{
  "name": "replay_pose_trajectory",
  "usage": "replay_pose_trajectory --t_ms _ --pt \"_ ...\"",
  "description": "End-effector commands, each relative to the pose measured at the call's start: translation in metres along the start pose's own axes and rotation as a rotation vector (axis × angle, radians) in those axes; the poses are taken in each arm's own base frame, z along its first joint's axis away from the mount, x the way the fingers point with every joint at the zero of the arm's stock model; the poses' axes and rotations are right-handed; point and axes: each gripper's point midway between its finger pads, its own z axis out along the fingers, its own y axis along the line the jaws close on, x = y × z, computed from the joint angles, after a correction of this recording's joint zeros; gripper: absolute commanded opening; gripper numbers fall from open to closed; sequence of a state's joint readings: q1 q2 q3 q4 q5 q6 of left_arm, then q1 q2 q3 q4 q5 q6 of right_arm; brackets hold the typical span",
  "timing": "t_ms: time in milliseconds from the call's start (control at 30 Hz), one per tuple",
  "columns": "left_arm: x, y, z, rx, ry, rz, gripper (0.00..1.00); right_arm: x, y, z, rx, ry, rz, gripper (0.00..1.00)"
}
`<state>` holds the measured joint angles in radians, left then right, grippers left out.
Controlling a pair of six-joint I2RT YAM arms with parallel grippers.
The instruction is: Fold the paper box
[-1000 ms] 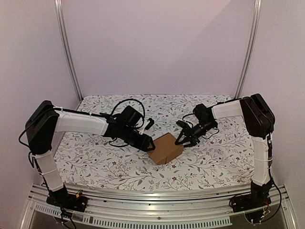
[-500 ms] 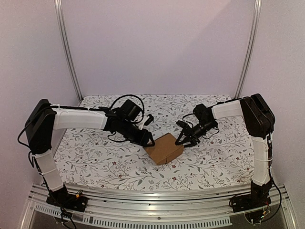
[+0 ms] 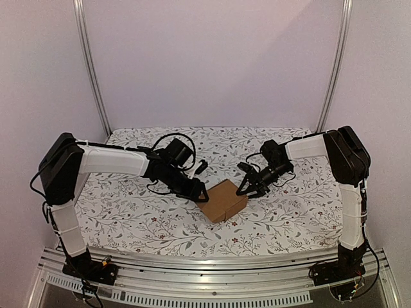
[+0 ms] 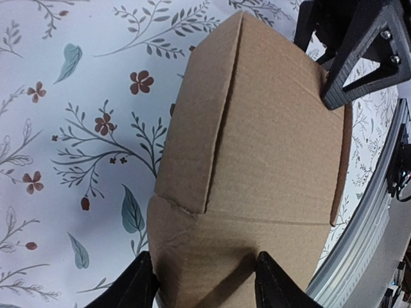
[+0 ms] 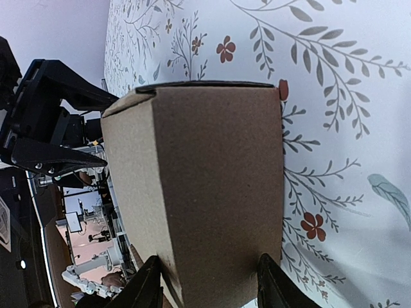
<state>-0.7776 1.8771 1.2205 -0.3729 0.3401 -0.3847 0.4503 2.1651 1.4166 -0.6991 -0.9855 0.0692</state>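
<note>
The paper box (image 3: 223,200) is a closed brown cardboard cube held by both grippers over the flowered cloth at centre. My left gripper (image 3: 201,191) grips the box at its left side. In the left wrist view its fingertips (image 4: 142,282) hold the box (image 4: 257,141) between them. My right gripper (image 3: 246,188) grips the box at its right side. In the right wrist view its fingertips (image 5: 270,279) hold the box (image 5: 212,179) between them. Each wrist view shows the other gripper beyond the box.
The flowered table cloth (image 3: 128,218) covers the whole work surface. Metal rails (image 3: 192,292) run along the near edge, and upright posts (image 3: 93,70) stand at the back corners. Plain walls enclose the table.
My left gripper has stayed at the box's left side, and its arm has moved a little. The box and the right gripper have hardly moved.
</note>
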Motion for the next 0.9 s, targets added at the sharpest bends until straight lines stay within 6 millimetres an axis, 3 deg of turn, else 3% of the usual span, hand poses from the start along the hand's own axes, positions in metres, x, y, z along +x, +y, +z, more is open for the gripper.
replay_pose_trajectory --t_ms 0,233,600,867 --pt "-0.005 0.01 0.003 -0.033 0.006 0.004 0.55 0.012 -0.035 0.007 0.123 0.043 0.057 0.49" --pt "0.002 0.003 0.025 0.044 0.089 -0.017 0.52 0.013 -0.036 0.007 0.129 0.044 0.057 0.49" --pt "-0.009 -0.017 -0.008 0.083 0.075 -0.022 0.46 0.013 -0.037 0.007 0.133 0.046 0.054 0.49" --pt "-0.001 -0.014 -0.003 0.079 0.114 -0.062 0.45 0.012 -0.036 0.006 0.134 0.044 0.052 0.49"
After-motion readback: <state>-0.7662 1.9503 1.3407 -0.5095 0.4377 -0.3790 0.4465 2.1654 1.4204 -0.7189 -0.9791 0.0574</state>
